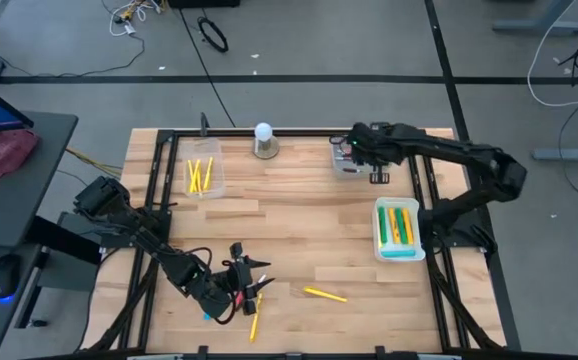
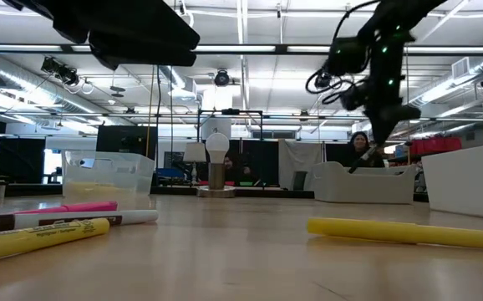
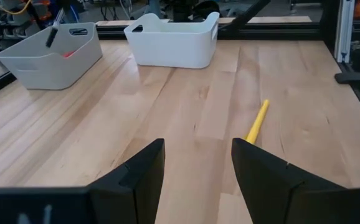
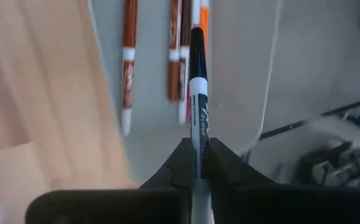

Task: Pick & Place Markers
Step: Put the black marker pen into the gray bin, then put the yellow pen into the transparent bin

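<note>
My right gripper [image 4: 197,163] pinching a slim black-capped marker [image 4: 198,93] over the smooth grey bin [image 1: 347,160] at the bench's far edge, red pens [image 4: 129,62] inside, left gripper [image 3: 195,168] parted, empty, near edge, yellow marker [image 3: 256,122] on pale wood beyond.

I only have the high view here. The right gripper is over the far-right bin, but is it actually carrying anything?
Observer: Yes. The right gripper is shut on a black-capped marker, held above the far-right bin.
Operator: Anything in that bin?
Observer: Several red and orange markers lie on its floor.
Operator: And the left gripper?
Observer: The left gripper is open and empty, well above the table; a yellow marker lies just ahead.
</note>
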### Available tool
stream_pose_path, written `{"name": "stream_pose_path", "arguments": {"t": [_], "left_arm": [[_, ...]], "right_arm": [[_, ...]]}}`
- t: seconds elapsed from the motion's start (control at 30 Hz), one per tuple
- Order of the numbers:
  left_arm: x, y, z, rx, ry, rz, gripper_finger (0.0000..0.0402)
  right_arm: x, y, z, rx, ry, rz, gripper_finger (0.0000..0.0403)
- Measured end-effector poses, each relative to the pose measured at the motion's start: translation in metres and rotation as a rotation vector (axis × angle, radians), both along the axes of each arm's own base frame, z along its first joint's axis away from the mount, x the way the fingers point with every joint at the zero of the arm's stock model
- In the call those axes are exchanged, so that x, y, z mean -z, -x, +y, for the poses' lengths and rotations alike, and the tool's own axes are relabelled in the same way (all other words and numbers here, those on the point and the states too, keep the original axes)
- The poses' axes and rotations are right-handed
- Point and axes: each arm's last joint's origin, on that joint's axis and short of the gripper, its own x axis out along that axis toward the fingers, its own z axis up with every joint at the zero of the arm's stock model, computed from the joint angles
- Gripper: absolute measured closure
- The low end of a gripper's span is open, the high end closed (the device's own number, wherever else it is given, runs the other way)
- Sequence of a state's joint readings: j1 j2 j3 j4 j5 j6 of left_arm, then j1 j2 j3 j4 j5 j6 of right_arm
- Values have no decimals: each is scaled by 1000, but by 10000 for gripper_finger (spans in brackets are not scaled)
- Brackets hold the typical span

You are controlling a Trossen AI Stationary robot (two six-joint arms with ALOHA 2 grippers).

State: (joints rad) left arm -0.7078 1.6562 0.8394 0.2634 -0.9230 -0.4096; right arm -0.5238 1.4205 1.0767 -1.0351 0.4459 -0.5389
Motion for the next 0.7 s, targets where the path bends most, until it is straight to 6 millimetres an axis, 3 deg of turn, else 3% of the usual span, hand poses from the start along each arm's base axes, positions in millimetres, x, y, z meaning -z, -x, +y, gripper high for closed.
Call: {"name": "stream_pose_path", "arguments": {"t": [0.37,0.7], "left_arm": [[0,0,0,-13,39,-10,209],[1,1,0,-12,34,-5,209]], "right_arm": [[48,-32,-34,-145,-36,56,358],[56,-34,-41,-62,1,54,321]]}}
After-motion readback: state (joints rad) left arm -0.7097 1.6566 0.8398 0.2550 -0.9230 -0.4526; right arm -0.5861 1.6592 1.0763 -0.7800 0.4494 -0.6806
